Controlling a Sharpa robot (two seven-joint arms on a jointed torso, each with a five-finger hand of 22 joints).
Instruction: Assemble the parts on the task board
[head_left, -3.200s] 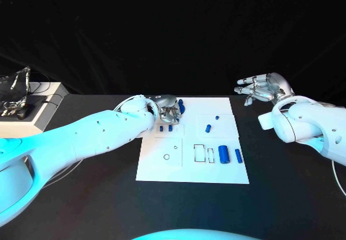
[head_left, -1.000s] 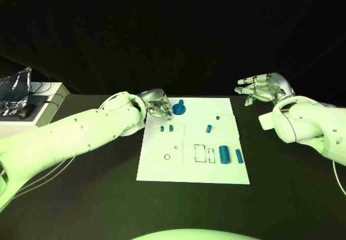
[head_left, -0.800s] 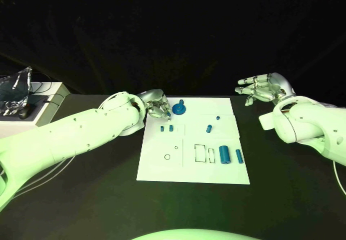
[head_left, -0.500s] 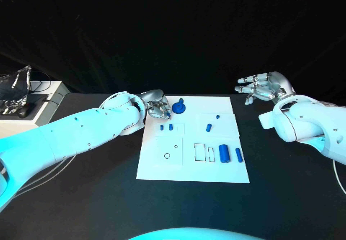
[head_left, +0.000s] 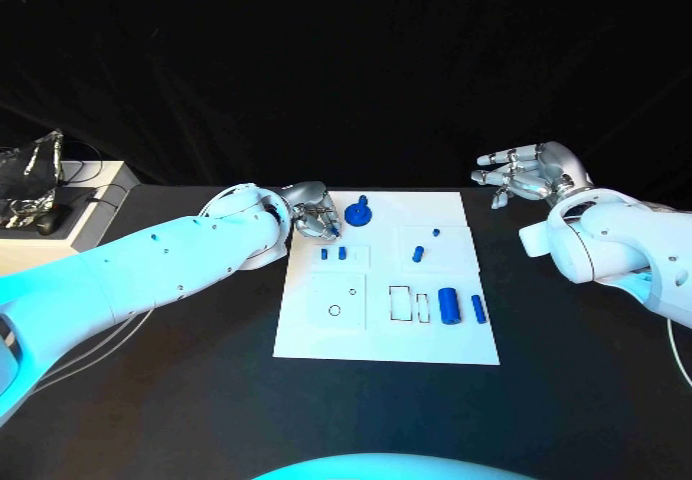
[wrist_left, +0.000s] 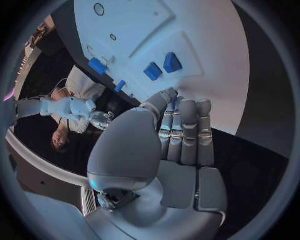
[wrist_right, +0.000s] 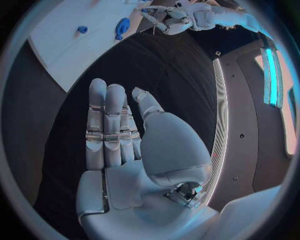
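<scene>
The white task board (head_left: 375, 335) lies in the middle of the table. On its far edge sits a round blue part with a stem (head_left: 358, 212). My left hand (head_left: 313, 222) hovers at the board's far left corner, just left of that part, and holds a small blue part at its fingertips. In the left wrist view its fingers (wrist_left: 187, 130) lie straight and together, pointing at two small blue blocks (wrist_left: 162, 67) standing in the board (wrist_left: 200, 30). My right hand (head_left: 526, 172) floats beyond the board's far right corner with its fingers (wrist_right: 111, 120) straight and together and nothing in them.
Other blue parts stay on the board: a short peg (head_left: 417, 254), a tiny one (head_left: 436, 233), and two cylinders (head_left: 449, 305) (head_left: 477, 309) near several outlined slots (head_left: 400, 305). A white box (head_left: 65, 225) with gear on it stands at the table's far left.
My left hand has drawn back leftward from the round blue part, which now stands uncovered at the far edge. The right hand has barely moved.
</scene>
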